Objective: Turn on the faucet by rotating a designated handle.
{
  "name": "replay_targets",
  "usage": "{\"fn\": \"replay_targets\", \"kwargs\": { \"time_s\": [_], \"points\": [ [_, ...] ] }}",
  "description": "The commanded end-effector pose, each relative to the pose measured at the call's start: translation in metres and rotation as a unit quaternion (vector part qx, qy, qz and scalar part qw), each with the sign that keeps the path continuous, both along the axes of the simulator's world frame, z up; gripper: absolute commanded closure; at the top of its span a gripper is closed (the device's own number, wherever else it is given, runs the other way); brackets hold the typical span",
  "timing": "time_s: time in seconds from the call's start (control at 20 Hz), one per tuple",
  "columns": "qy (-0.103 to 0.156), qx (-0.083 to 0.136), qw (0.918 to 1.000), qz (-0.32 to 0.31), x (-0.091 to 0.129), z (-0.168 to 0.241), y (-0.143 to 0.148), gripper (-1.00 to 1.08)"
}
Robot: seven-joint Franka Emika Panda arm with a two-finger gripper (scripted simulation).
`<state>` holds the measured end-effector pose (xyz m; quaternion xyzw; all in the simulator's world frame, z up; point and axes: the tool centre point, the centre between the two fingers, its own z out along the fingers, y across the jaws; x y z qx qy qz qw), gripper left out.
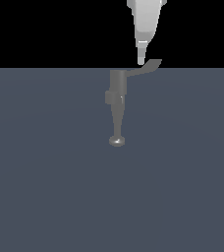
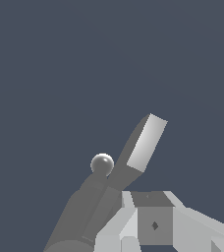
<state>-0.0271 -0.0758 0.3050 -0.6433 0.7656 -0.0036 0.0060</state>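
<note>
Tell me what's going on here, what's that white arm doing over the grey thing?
A robot arm's gripper hangs just above the handle of a small grey faucet standing on a flat grey surface. The handle sticks out toward the exterior view's right, and the fingertip is at or very near it. Whether they touch, or whether the gripper is open or closed, can't be told. The faucet's stem ends in a round knob.

Gripper (image 1: 141, 61) just above handle (image 1: 146, 67), at faucet's (image 1: 117, 103) ext.-view right.

No text, label, brand or number is readable on anything.
</note>
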Motion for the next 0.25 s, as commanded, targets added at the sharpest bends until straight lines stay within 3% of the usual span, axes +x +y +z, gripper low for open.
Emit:
{"fn": "replay_targets", "kwargs": {
  "time_s": [0.0,0.2],
  "points": [
    [0.006,-0.001,0.9998,-0.019,-0.0013,-0.0059,-0.0277,1.08],
    [0.007,-0.001,0.9998,-0.020,0.0031,-0.0061,-0.0368,1.08]
  ]
}}
